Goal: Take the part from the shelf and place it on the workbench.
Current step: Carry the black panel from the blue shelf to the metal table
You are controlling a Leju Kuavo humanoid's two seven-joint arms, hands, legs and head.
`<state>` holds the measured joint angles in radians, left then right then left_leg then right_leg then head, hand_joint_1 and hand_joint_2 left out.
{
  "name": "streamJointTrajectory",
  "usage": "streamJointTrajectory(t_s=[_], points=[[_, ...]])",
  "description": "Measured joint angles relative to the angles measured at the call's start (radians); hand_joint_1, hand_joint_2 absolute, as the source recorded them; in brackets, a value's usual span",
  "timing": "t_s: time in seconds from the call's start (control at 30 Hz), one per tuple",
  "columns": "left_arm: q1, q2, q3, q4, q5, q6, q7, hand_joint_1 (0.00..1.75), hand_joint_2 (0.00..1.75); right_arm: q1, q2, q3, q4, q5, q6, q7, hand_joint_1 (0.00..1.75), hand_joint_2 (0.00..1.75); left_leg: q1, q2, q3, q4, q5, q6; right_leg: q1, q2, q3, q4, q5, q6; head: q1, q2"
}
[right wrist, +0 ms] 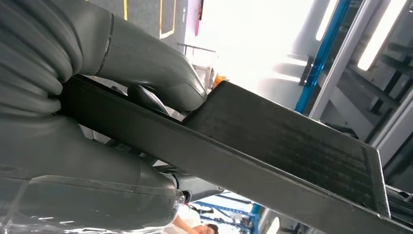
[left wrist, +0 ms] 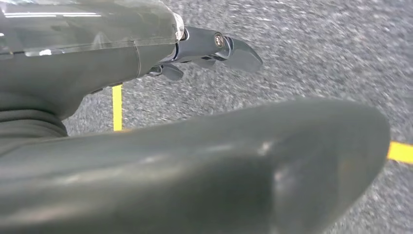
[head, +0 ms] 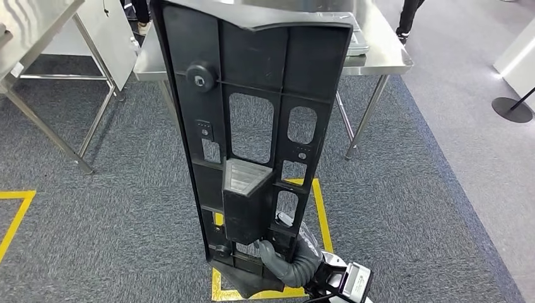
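The part (head: 252, 82) is a tall black plastic panel with several cut-outs and a round boss near its top. It stands upright in the middle of the head view. My right hand (head: 293, 262) grips its lower end from below. In the right wrist view the thumb (right wrist: 146, 58) presses on the panel's edge (right wrist: 282, 141), with the fingers on the other side. The steel workbench (head: 378, 53) stands just beyond the panel, its top partly hidden by it. My left hand (left wrist: 185, 161) hangs over the grey carpet with its fingers (left wrist: 219, 46) stretched out, holding nothing.
A second steel table (head: 38, 25) stands at the far left. Yellow tape lines (head: 318, 208) mark the carpet under the panel. A person's legs (head: 409, 16) stand behind the workbench. A black post base (head: 511, 108) sits on the floor at right.
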<state>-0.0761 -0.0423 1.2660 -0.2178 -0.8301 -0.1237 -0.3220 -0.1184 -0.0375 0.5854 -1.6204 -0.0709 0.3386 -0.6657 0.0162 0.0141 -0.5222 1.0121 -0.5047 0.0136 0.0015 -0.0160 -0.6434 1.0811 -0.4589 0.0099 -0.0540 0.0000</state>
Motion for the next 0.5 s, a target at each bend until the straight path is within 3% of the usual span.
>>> streamJointTrajectory(t_s=[0.07,0.2,0.23,0.3,0.37,0.4,0.43,0.5], points=[[0.0,-0.001,0.0,0.0,0.0,0.0,0.0,0.0,0.0,-0.001,0.0,-0.003,0.0,0.002,-0.004,0.0,1.75,1.75,-0.002,0.008,0.011,-0.002,-0.01,-0.012,0.01,-0.015,0.016,-0.053,0.009,-0.014,0.0,0.0],[-0.003,0.0,0.0,0.0,0.0,-0.001,0.001,0.0,0.0,-0.003,0.0,-0.004,0.001,0.002,-0.009,0.0,1.75,1.75,-0.004,0.01,0.016,0.029,-0.029,-0.034,0.003,0.0,0.042,-0.072,0.009,-0.033,0.0,0.0],[-0.004,0.0,0.0,0.0,0.001,-0.001,0.001,0.0,0.0,-0.005,0.0,-0.004,0.003,0.002,-0.009,0.002,1.75,1.75,-0.003,0.006,-0.004,0.07,-0.049,-0.037,0.001,0.003,0.052,-0.075,0.006,-0.037,0.0,0.0],[-0.004,0.0,0.0,0.0,0.005,0.0,0.001,0.0,0.0,-0.011,0.0,-0.004,0.016,0.0,-0.01,0.011,1.75,1.75,-0.001,-0.001,-0.077,0.192,-0.097,-0.038,0.002,0.007,0.065,-0.076,-0.004,-0.044,0.0,0.0],[0.001,0.001,0.0,0.0,0.01,0.001,-0.002,0.0,0.0,-0.015,0.0,-0.003,0.039,0.0,-0.016,0.022,1.75,1.75,-0.001,-0.003,-0.144,0.274,-0.118,-0.038,0.004,0.015,0.08,-0.076,-0.018,-0.046,0.0,0.0],[0.003,0.001,0.0,0.0,0.012,0.001,-0.004,0.0,0.0,-0.017,0.0,-0.003,0.052,0.001,-0.021,0.026,1.75,1.75,-0.001,-0.003,-0.159,0.27,-0.104,-0.038,0.005,0.019,0.091,-0.076,-0.026,-0.045,0.0,0.0],[0.005,0.001,0.001,0.0,0.012,0.001,-0.006,0.0,0.0,-0.018,0.0,-0.003,0.063,0.001,-0.025,0.026,1.75,1.75,-0.001,-0.003,-0.155,0.228,-0.069,-0.037,0.005,0.022,0.104,-0.076,-0.035,-0.044,0.0,0.0],[0.007,0.001,0.002,0.0,0.013,0.002,-0.009,0.0,0.0,-0.021,0.0,-0.002,0.077,0.002,-0.029,0.024,1.75,1.75,-0.004,-0.004,-0.127,0.103,0.024,-0.03,0.007,0.025,0.129,-0.075,-0.055,-0.039,0.0,0.0]])
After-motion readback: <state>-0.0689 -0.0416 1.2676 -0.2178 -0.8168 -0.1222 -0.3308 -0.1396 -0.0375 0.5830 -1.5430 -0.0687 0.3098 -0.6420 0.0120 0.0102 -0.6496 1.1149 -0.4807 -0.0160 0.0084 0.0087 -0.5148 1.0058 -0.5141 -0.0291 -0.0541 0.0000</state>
